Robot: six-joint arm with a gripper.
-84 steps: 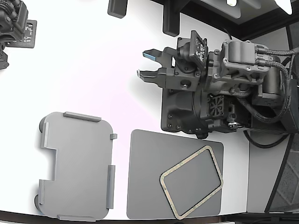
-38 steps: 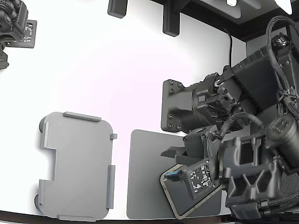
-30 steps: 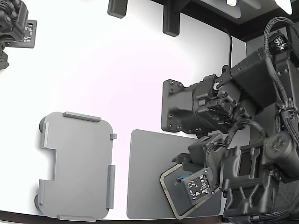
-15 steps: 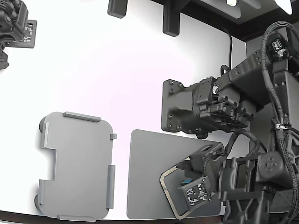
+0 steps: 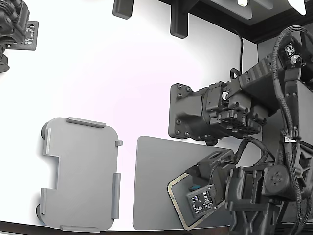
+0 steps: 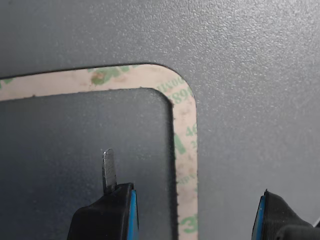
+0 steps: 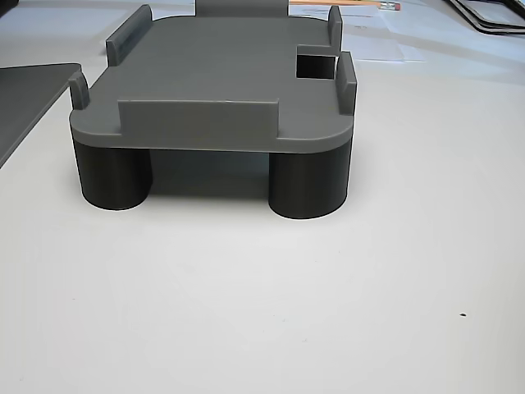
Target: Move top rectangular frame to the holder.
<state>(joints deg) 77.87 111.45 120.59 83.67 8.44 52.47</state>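
Note:
The rectangular frame [image 5: 175, 199], tan with a dark edge, lies tilted on the dark grey mat [image 5: 151, 181] at the exterior view's lower right; the arm hides most of it. In the wrist view one rounded corner of the frame [image 6: 184, 125] shows, with green print on its strip. My gripper [image 5: 195, 188] is low over that corner. It is open [image 6: 192, 220], one finger [image 6: 107, 212] over the frame's opening and the other [image 6: 275, 220] outside the strip. The empty light grey holder [image 5: 80, 174] stands to the exterior view's left of the mat, and on dark round legs in the other view [image 7: 213, 82].
The arm's black base block [image 5: 188, 112] stands just behind the mat. A second arm [image 5: 14, 24] sits at the exterior view's top left. Two dark posts [image 5: 178, 19] stand at the back edge. The mat's edge [image 7: 25, 98] shows beside the holder in the other view.
The arm has swung from above its base down over the frame's corner on the mat and kept lowering. The frame and the holder have not moved.

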